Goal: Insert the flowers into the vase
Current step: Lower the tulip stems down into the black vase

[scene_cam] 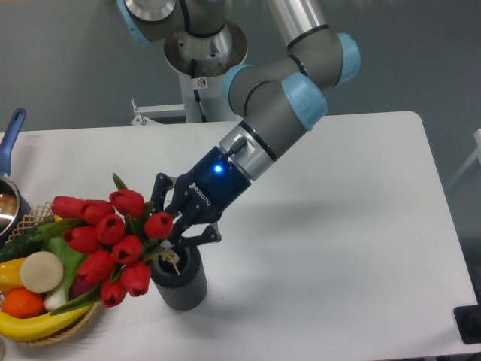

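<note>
The flowers [113, 241], a bunch of red tulips with green leaves, lean to the left with their heads over the edge of the basket. Their stem end is at the mouth of the vase [180, 282], a small dark grey ribbed cylinder standing upright on the white table. My gripper [167, 227] reaches down from the upper right, just above the vase's rim. Its dark fingers [197, 237] are closed around the stems, with one tulip head just beside them. The stems themselves are mostly hidden by the blooms and fingers.
A wicker basket [64, 332] with a banana, an orange and green vegetables sits at the front left, below the tulip heads. A pot with a blue handle [13, 131] stands at the left edge. The table's front edge is close below the vase.
</note>
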`<state>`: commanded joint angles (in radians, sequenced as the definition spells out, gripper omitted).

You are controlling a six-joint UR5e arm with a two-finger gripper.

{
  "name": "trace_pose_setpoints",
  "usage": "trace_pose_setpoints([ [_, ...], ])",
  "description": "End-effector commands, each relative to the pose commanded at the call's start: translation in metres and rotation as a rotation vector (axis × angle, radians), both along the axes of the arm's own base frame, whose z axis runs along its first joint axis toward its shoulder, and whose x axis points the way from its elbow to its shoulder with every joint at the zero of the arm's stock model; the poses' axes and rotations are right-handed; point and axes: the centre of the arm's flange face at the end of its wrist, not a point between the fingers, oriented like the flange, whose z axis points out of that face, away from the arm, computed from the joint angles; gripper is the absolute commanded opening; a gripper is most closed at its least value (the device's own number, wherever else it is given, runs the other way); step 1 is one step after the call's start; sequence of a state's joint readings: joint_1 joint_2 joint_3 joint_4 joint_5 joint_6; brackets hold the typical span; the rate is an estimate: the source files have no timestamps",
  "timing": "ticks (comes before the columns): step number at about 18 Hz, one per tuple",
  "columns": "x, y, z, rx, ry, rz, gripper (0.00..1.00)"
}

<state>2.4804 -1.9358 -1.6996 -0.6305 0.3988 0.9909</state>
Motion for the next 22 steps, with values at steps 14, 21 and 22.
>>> trace_pose_setpoints([
  [14, -0.008, 0.004, -0.039, -0.031, -0.008, -0.009, 0.18],
  [21, -0.008, -0.018, -0.064, -0.054, 0.001, 0.003, 0.36],
  [22, -0.005, -0.024, -0.066, -0.052, 0.007, 0.002, 0.37],
])
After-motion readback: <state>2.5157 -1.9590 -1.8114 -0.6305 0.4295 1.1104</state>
